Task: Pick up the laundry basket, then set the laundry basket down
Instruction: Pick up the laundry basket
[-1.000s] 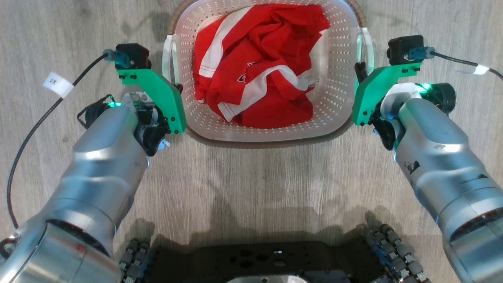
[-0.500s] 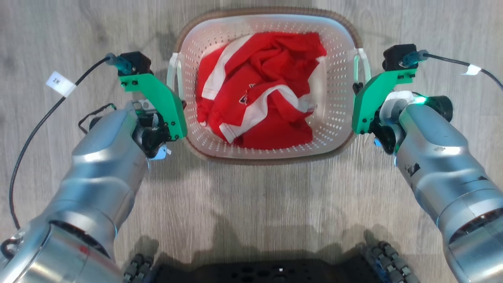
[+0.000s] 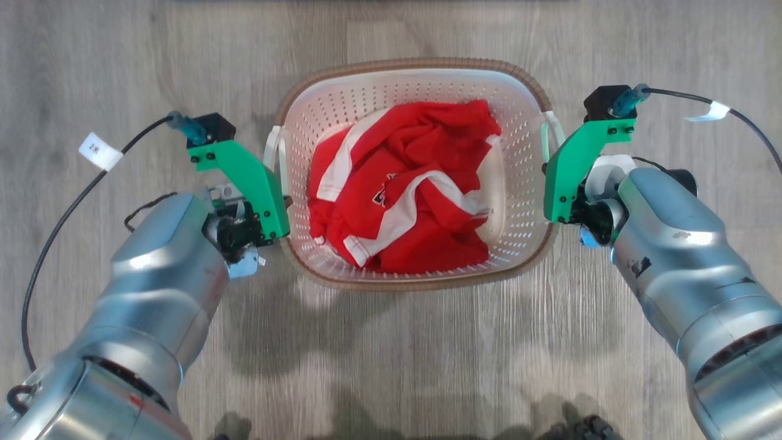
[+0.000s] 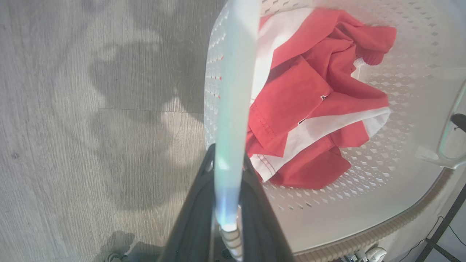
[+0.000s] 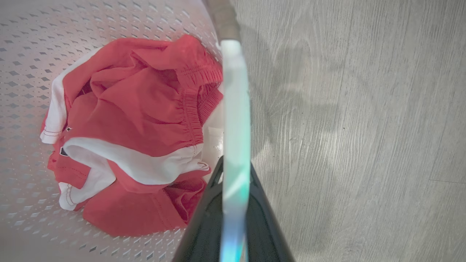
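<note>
The laundry basket (image 3: 415, 66) is white and perforated, with a brown rim band, and holds a crumpled red and white garment (image 3: 403, 183). My left gripper (image 3: 282, 198) sits at its left handle (image 3: 273, 153), my right gripper (image 3: 547, 168) at its right handle (image 3: 553, 131). In the left wrist view, the left gripper (image 4: 227, 153) is shut on the pale handle bar (image 4: 236, 91). The right wrist view shows the right gripper (image 5: 236, 163) shut on the other handle (image 5: 236, 109). The basket's shadow lies offset on the floor below it, so the basket hangs between both arms.
Grey wood-plank floor (image 3: 391, 354) lies all around. Black cables with white tags trail from both wrists, at the left (image 3: 98, 151) and right (image 3: 712, 111). My base's wheels (image 3: 580, 425) peek in at the bottom edge. A dark stand leg (image 4: 444, 225) shows beyond the basket.
The head camera has moved: my base has nearly left the picture. Basket and both grippers sit higher and closer together, and the shadow has separated from the basket. Both grips are unchanged.
</note>
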Controlling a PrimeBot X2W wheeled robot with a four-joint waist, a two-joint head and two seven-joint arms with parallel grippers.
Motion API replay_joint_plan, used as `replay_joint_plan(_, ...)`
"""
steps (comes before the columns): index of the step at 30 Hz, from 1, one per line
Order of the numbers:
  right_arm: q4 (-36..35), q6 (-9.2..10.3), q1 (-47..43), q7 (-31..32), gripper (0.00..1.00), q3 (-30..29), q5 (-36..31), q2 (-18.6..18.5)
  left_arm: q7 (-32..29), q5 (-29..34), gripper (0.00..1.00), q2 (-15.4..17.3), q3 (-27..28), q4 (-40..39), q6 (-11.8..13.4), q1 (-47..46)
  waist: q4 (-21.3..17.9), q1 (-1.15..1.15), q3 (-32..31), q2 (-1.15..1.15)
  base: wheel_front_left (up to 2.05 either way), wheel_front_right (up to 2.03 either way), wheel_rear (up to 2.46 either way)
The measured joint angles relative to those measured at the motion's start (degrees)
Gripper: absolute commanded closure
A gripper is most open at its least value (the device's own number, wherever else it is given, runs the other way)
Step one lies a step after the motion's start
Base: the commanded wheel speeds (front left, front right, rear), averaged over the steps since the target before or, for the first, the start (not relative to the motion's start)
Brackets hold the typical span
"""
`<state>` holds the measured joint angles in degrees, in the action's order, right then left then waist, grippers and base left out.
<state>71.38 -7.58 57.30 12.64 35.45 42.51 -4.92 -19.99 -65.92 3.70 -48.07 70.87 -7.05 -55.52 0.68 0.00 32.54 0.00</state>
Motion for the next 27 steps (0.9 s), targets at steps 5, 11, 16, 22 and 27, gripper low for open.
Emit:
replay_joint_plan(5, 0.35, -0.01, -0.04, 2.74, 1.0, 0.37, 1.01, 0.29, -1.67, -1.32, 1.0, 0.01, -0.01, 0.64, 0.0, 0.54, -0.09, 0.0, -3.53, 0.0, 0.0, 0.0, 0.0)
replay_joint_plan(11, 0.96, -0.01, -0.3, 5.55, 1.0, 0.7, 2.46, 0.52, -2.99, -2.29, 1.0, 0.02, -0.1, 1.27, 0.0, 1.23, -0.24, 0.0, -8.5, 0.0, 0.0, 0.0, 0.0)
replay_joint_plan(16, 1.31, -0.01, -2.06, 7.62, 1.0, 0.96, 3.64, 0.81, -4.45, -2.77, 1.0, -0.01, -0.11, 1.98, -0.01, 2.92, -0.3, 0.0, -12.37, 0.0, 0.0, 0.0, 0.0)
replay_joint_plan(22, 1.51, -0.01, -4.46, 9.8, 1.0, 1.01, 5.04, 0.97, -6.25, -3.27, 1.0, -0.1, -0.24, 2.55, -0.01, 4.36, -0.45, 0.0, -16.88, 0.0, 0.0, 0.0, 0.0)
replay_joint_plan(27, 1.67, -0.01, -6.19, 10.85, 1.0, 1.27, 5.73, 1.11, -7.76, -4.21, 1.0, -0.15, -0.25, 3.03, 0.0, 5.8, -0.53, 0.0, -20.48, 0.0, 0.0, 0.0, 0.0)
